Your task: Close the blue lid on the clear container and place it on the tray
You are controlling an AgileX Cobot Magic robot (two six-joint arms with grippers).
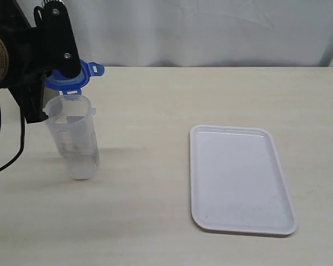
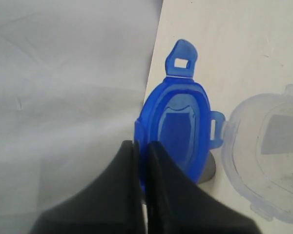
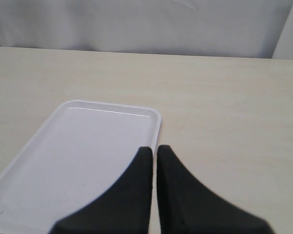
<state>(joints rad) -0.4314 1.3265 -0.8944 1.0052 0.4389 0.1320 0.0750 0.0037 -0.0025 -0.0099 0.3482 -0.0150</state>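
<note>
Your left fingers (image 2: 166,175) are pinched shut on the edge of the blue lid (image 2: 178,129), just above the clear container (image 1: 75,138) on the bench (image 1: 155,105). Your right fingers (image 3: 136,180) are shut and empty, near the tray (image 3: 88,109). The container looks light, slippery and tippy, so grip its sides.

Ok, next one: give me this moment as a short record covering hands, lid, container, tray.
left hand: shut on the blue lid, holding it in the air
clear container: upright on the table, open, left of the tray
blue lid: beside the clear container's mouth, not seated on it
tray: flat on the table, nothing on it
right hand: shut, holding nothing, by the tray
task state: lid not closed, container not placed
</note>
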